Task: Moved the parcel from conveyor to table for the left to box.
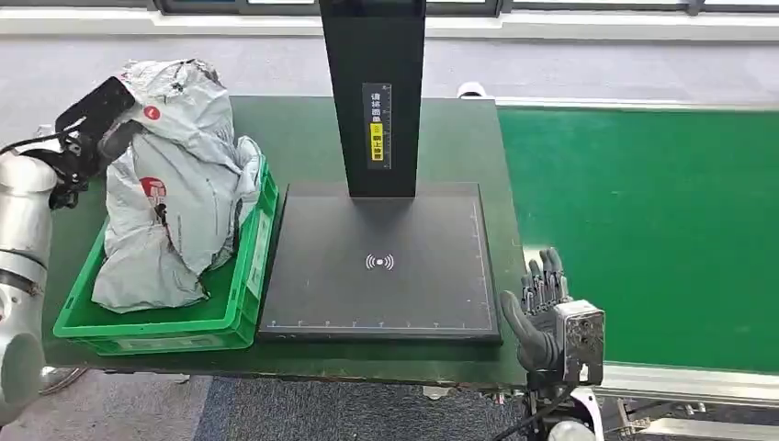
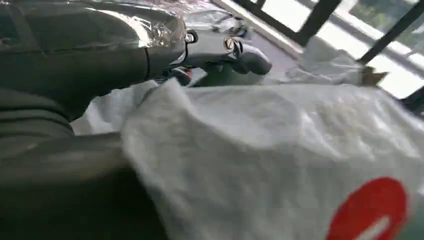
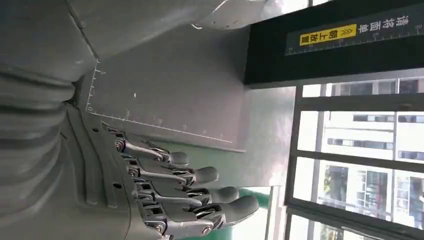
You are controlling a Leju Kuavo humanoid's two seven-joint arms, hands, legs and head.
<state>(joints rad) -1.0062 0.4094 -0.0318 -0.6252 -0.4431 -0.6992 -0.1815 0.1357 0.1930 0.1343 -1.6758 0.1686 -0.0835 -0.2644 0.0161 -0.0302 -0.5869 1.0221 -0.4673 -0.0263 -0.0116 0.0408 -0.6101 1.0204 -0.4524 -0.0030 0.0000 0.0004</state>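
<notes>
The parcel (image 1: 174, 184), a crumpled grey plastic mailing bag, stands slumped in the green crate (image 1: 246, 303), which sits just beside the black scanner pad (image 1: 381, 262) on the side away from the conveyor (image 1: 643, 230). It looks soft, light and slippery, likely to sag and fold when lifted; the bunched upper part seems the best place to take hold. The left hand (image 1: 96, 129) is open at that upper part, thumb and fingers not gripping the plastic. Red round logos show on the bag, their lettering too small to read. The black post (image 1: 372, 92) rising from the pad carries a label with Chinese writing and a yellow tag, not legible to me. The right hand (image 1: 542, 308) hangs between the pad and the conveyor, fingers apart and nearly straight, holding nothing.
</notes>
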